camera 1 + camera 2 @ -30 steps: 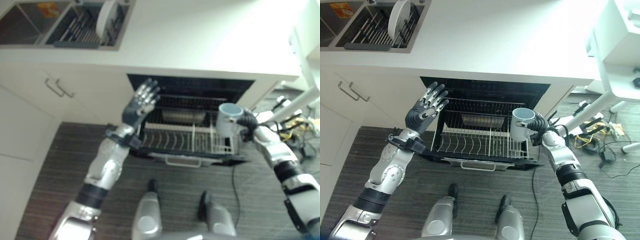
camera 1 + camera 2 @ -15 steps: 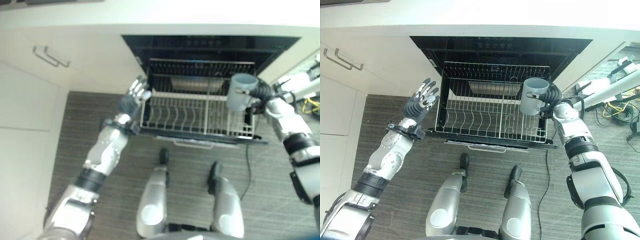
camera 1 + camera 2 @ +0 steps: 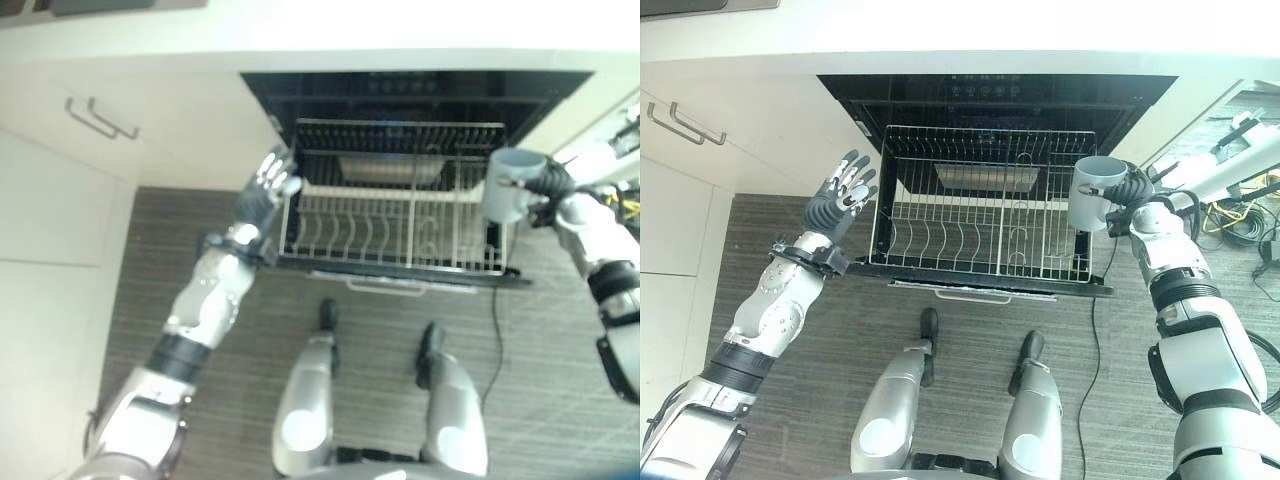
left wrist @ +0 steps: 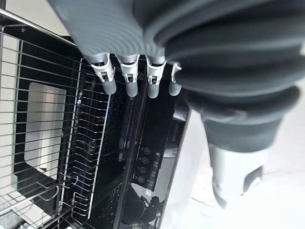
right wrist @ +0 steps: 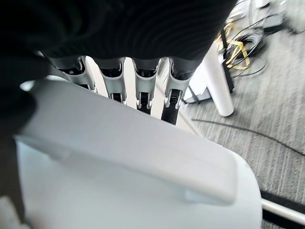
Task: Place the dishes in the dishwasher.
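A pale blue mug (image 3: pixel 1092 193) hangs upright in my right hand (image 3: pixel 1133 190), whose fingers curl through its handle (image 5: pixel 128 143), at the right edge of the pulled-out wire rack (image 3: pixel 980 215). The rack stands out from the open dishwasher (image 3: pixel 995 100) and holds no dishes. My left hand (image 3: pixel 840 195) is raised with straight fingers just left of the rack's left rim, touching nothing. In the left wrist view its fingers (image 4: pixel 128 81) point along the rack's wires (image 4: pixel 47 119).
White cabinet fronts with bar handles (image 3: pixel 685 122) stand to the left under the white counter (image 3: pixel 940 30). A white stand and loose cables (image 3: pixel 1240 205) lie on the striped floor to the right. The dishwasher door's front lip (image 3: pixel 980 292) juts toward me.
My right hand has carried the mug a little to the right, from over the rack's right part to its right edge. The left hand has moved down and a little sideways. The camera tilted down a second ago.
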You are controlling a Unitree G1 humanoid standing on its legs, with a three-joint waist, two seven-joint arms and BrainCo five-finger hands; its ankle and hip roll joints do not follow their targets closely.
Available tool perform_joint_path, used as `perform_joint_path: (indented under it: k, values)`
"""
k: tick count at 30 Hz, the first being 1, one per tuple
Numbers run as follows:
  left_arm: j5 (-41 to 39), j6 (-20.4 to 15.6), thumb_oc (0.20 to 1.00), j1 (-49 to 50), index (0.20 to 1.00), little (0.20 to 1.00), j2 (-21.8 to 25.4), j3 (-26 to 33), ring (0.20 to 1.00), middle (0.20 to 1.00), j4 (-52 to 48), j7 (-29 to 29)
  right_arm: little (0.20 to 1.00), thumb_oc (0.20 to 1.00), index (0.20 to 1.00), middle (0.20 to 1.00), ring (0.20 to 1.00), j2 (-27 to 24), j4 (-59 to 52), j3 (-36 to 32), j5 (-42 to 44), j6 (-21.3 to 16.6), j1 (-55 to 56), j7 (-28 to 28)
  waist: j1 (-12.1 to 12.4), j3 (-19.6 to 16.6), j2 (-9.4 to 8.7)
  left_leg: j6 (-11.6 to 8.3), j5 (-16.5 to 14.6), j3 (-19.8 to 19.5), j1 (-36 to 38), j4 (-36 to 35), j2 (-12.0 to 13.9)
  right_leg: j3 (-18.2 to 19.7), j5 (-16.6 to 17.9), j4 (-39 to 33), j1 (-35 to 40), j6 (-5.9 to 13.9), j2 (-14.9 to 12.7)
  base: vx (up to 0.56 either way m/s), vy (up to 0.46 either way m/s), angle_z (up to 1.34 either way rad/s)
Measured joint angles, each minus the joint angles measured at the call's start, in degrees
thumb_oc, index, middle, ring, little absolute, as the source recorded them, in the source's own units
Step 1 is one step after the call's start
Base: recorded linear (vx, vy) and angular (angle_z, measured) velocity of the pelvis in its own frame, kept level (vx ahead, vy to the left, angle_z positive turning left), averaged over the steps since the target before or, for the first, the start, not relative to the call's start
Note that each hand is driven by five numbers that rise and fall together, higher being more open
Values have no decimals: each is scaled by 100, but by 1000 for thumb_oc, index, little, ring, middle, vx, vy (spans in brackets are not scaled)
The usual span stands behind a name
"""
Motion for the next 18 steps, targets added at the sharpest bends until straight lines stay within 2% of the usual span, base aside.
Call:
perform_joint_path:
  k: [11,18]
  values:
    - [-212,-1,1000,9,1000,1000,2,0,1000,1000,-199,18,200,200,200,200,200,12,47,9,3,-1,-152,88,26,-1,3,-1,6,17,-9,-81,-20,-2,8,-77,-16,14,-9,0,0,0]
    - [-216,-8,1000,-12,1000,1000,2,-30,1000,1000,-205,16,200,200,200,200,200,356,376,19,-3,-11,-319,135,41,0,17,0,8,31,-33,-101,-35,1,7,-82,-62,18,-22,0,0,0]
